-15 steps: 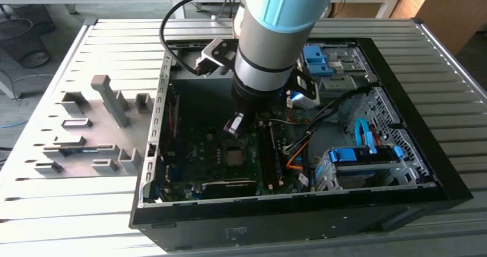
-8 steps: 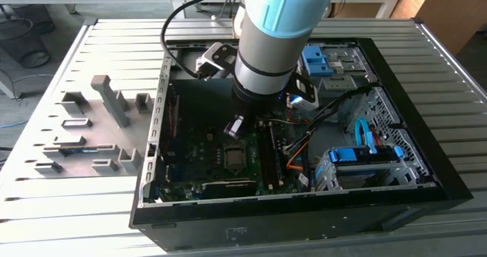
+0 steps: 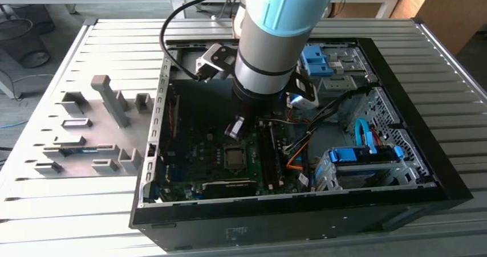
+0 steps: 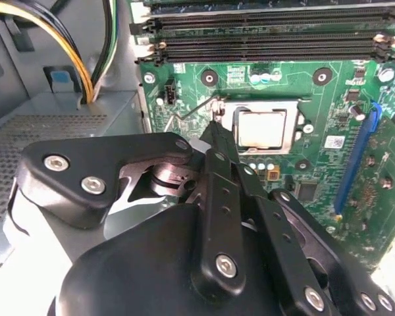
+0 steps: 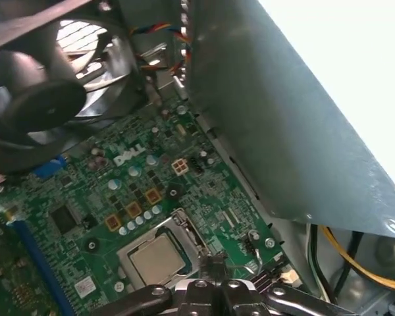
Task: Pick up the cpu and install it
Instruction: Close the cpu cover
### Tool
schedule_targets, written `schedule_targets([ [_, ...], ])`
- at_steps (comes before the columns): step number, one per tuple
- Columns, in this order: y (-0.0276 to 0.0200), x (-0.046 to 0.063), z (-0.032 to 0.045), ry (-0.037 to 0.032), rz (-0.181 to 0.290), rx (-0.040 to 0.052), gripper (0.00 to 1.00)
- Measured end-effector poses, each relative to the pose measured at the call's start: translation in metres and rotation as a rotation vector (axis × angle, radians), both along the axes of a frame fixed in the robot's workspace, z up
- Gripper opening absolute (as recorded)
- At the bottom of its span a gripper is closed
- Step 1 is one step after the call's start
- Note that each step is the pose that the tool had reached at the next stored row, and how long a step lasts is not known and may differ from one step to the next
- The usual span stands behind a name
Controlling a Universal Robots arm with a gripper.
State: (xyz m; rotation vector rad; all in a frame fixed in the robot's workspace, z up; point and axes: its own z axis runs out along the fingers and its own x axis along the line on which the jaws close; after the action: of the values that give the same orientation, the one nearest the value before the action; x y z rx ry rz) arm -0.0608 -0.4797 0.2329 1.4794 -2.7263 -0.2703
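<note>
Sitting on slatted worktop point(image 3: 91, 211): grey fixture block point(image 3: 95, 126) with slots and pegs at exterior view's left, open PC case point(image 3: 426, 154) to its right. Inside case, going right: green motherboard point(image 3: 205, 154), RAM slots point(image 3: 270, 154), orange and black cables point(image 3: 300, 149), blue drive caddies point(image 3: 365, 154). Arm point(image 3: 274, 35) reaching down into case over the board.

Cpu point(image 4: 262, 127) seated flat in the socket point(image 4: 296, 125), silvery top up, metal frame around it; same chip in first wrist view point(image 5: 157, 258). Nothing on top of it.

Pincer point(image 4: 216, 125) hovering just beside the socket's edge, near the thin wire lever point(image 4: 194, 107). Fingers drawn together to a narrow tip, nothing between them as far as second wrist view shows. Same closed tip in first wrist view point(image 5: 214, 263), next to socket corner.

Fan point(image 5: 46, 85) and grey metal box point(image 5: 283, 118) flanking the board in first wrist view; yellow cables point(image 4: 85, 72) beside box in second wrist view.
</note>
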Motion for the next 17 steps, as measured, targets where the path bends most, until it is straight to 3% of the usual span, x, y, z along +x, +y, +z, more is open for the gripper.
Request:
schedule_targets([
  [1,0.0000,0.000,0.0001,0.0000,0.012,-0.0046,0.10],
  [2,0.0000,0.000,0.0001,0.0002,0.019,-0.0181,0.10],
  [5,0.0000,0.000,0.0000,0.0008,0.028,-0.0694,0.10],
  [10,-0.0001,0.004,0.0029,0.0069,0.034,-0.0712,0.10],
  [15,0.0000,0.004,0.0236,0.0069,0.035,-0.0709,0.10],
  [17,0.0000,0.005,0.0283,0.0072,0.035,-0.0709,0.10],
])
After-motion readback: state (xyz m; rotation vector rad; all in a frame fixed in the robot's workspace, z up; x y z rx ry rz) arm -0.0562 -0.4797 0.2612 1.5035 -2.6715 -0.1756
